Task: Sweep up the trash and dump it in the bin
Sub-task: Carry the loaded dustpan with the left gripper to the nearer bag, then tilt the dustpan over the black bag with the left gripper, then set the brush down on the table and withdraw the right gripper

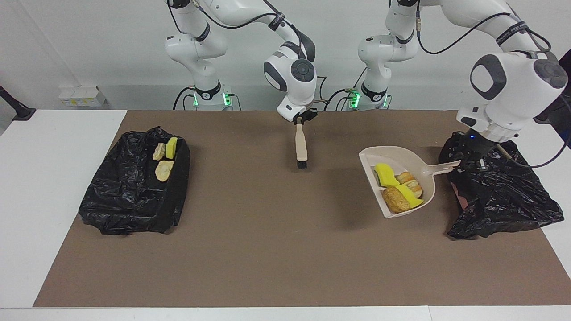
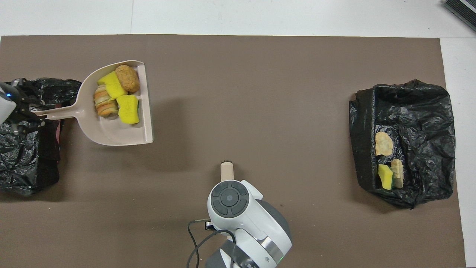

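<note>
A beige dustpan [image 1: 389, 159] [image 2: 111, 132] hangs level above the mat, beside the black-lined bin [image 1: 499, 191] [image 2: 22, 156] at the left arm's end. It carries several pieces of trash: yellow sponge chunks [image 1: 384, 173] [image 2: 128, 109] and tan bread-like lumps [image 1: 395, 199] [image 2: 127, 78]. My left gripper [image 1: 464, 164] [image 2: 35, 117] is shut on the dustpan's handle, over that bin's edge. My right gripper [image 1: 299, 121] is shut on a beige brush [image 1: 301, 149] [image 2: 227, 169] that hangs bristles down over the mat's middle.
A second black-lined bin [image 1: 129, 196] [image 2: 420, 123] at the right arm's end holds three scraps [image 1: 164, 170] [image 2: 383, 143]. A brown mat [image 1: 267, 249] covers the white table [image 1: 53, 178].
</note>
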Controlling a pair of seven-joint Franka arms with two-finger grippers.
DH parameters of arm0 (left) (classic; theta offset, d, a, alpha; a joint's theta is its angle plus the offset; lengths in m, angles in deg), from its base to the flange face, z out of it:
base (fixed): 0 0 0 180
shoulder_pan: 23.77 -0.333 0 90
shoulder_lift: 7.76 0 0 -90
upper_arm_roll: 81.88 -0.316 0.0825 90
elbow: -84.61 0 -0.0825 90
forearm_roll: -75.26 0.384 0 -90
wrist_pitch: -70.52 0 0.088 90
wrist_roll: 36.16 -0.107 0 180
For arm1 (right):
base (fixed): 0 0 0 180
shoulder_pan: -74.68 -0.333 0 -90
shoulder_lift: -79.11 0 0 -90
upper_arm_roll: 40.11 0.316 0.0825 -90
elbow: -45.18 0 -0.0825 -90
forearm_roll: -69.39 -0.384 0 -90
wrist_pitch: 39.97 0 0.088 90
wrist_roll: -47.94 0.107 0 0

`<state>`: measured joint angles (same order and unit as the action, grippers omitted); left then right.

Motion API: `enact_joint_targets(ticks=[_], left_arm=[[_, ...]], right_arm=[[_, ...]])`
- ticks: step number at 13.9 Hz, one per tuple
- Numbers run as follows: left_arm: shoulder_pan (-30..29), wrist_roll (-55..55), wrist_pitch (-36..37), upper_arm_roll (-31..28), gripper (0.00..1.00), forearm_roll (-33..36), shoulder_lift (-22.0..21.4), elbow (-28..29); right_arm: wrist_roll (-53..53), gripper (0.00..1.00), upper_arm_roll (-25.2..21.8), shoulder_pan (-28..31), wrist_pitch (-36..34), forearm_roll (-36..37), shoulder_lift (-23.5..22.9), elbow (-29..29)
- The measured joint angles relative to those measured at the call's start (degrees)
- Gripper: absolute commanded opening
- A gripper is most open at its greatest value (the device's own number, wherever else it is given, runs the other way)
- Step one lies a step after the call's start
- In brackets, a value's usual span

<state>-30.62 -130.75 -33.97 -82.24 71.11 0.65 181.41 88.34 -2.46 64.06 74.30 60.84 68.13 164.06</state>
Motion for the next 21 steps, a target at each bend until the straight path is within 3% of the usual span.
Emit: enact_joint_targets(ticks=[6,10,15,16,17,18,21], left_arm=[[-12.87,-15.51,2.71,-0.38,0.00,0.10,0.23,-2.11],[-18.87,-23.76,2.88,-0.85,0.00,6.03,1.70,-5.91],[-21.45,-25.59,-6.07,-0.84,0.00,15.75,4.12,-8.79],[-21.43,-24.69,-7.83,-0.69,0.00,18.16,4.36,-8.80],[-21.40,-23.09,-8.84,-0.57,0.00,20.39,4.49,-8.80],[-21.33,-21.36,-9.38,-0.39,0.00,23.32,4.56,-8.80],[-19.57,-12.56,-10.18,0.35,0.00,33.31,4.62,-8.12]], right_arm=[[-1.74,0.00,-0.08,1.26,-2.18,1.26,-0.11,-0.26],[-1.74,0.00,-0.29,2.03,-2.18,1.38,-0.69,-0.77],[-1.39,0.03,-0.63,2.09,-1.91,1.36,-3.73,-2.73],[-1.39,0.28,-0.68,2.15,-1.58,1.36,-3.89,-2.70],[-1.39,0.69,-0.68,2.28,-0.98,1.36,-3.98,-2.64],[-1.39,1.00,-0.69,2.46,-0.71,1.36,-4.06,-2.58],[-1.39,1.00,-0.83,3.04,-0.50,1.37,-4.16,-3.09]])
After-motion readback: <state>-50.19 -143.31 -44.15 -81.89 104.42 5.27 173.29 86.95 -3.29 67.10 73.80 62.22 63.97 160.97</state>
